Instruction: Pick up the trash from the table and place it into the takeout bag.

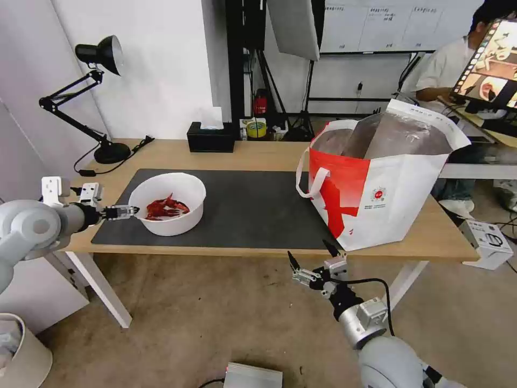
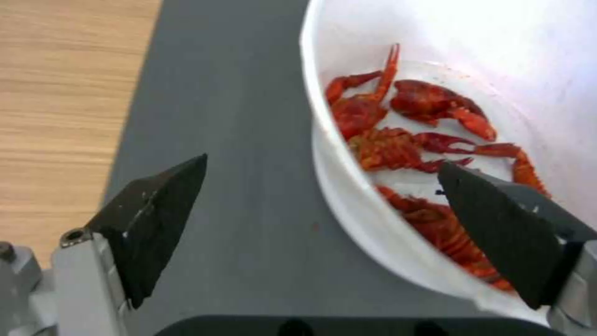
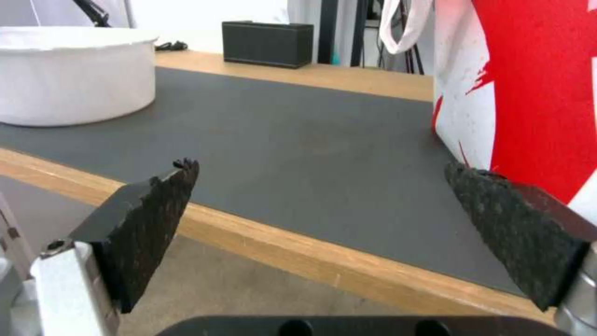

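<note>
Bowl (image 1: 168,203) of red crayfish shells (image 1: 167,207) sits on the dark mat (image 1: 242,207), toward the table's (image 1: 269,156) left end, near the front edge. Left gripper (image 1: 131,211) at the bowl's left rim, fingers apart; in the left wrist view one finger (image 2: 156,219) hangs over the mat outside the bowl, the other (image 2: 503,224) over the shells inside, rim between them. Takeout bag (image 1: 388,188) stands upright at the table's right end, mouth open, foil lining showing. Right gripper (image 1: 312,258) hovers just off the front edge, below the bag's near corner, fingers spread, holding nothing. Black tissue box (image 1: 211,137) at the back edge.
</note>
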{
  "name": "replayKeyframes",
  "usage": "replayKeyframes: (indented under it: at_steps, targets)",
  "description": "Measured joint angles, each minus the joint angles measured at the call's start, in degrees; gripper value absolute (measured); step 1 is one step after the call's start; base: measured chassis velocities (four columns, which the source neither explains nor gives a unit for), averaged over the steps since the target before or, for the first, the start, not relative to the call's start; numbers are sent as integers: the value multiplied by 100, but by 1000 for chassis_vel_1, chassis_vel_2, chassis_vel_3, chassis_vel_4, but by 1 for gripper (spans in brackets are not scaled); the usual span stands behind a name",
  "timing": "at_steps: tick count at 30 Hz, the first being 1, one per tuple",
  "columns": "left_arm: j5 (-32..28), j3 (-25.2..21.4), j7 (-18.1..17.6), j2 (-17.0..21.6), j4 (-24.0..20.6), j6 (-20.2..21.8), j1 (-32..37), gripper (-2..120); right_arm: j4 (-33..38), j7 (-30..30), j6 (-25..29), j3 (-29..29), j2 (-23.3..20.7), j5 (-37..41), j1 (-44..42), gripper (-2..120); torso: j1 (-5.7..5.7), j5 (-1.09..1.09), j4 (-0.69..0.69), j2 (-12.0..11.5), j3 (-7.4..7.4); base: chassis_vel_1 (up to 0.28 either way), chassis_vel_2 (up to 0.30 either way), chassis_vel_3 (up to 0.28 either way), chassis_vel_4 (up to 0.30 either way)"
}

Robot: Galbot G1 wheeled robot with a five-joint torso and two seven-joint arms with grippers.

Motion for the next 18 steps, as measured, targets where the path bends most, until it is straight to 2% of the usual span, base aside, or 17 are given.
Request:
replayKeyframes:
  at_steps: [14, 18]
  targets:
    - [-321, 692, -257, -250, 341, 120, -745, 99, 0, 0, 0, 0, 0, 0, 0, 100, 0, 0, 0, 1, 0, 0, 0, 0, 0]
    - [-481, 876, -380, -277, 376, 176, -935, 82, 1, 0, 0, 0, 0, 0, 0, 100, -1, 0, 0, 1, 0, 0, 0, 0, 0]
